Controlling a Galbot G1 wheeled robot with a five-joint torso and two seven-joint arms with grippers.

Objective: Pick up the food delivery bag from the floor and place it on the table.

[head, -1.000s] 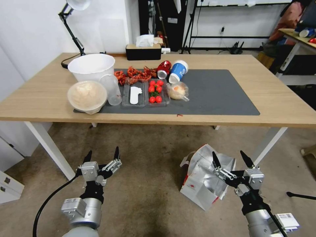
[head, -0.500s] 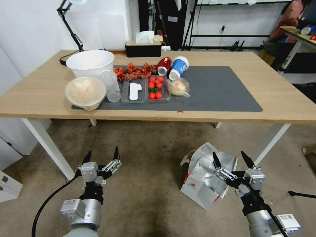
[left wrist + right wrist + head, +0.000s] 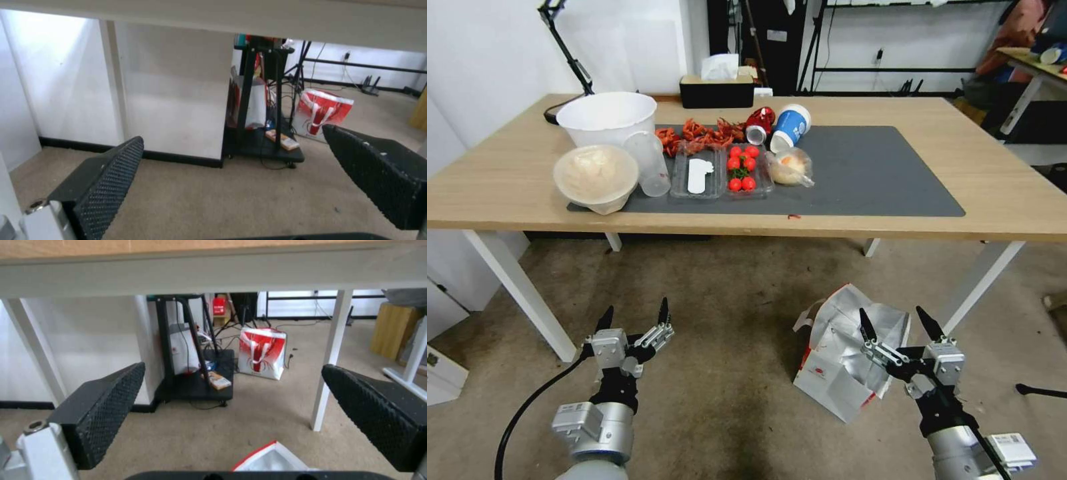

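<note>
Bare mat (image 3: 880,173) right of food clutter (image 3: 707,160)

L gripper (image 3: 634,315) fingers apart; R gripper (image 3: 894,319) likewise, both low.

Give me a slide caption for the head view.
The open right hand hovers above the food delivery bag on the floor.

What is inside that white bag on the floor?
The food delivery bag gapes open, showing crumpled silver foil lining. The right gripper hangs in front of it, so its bottom stays hidden.
</note>
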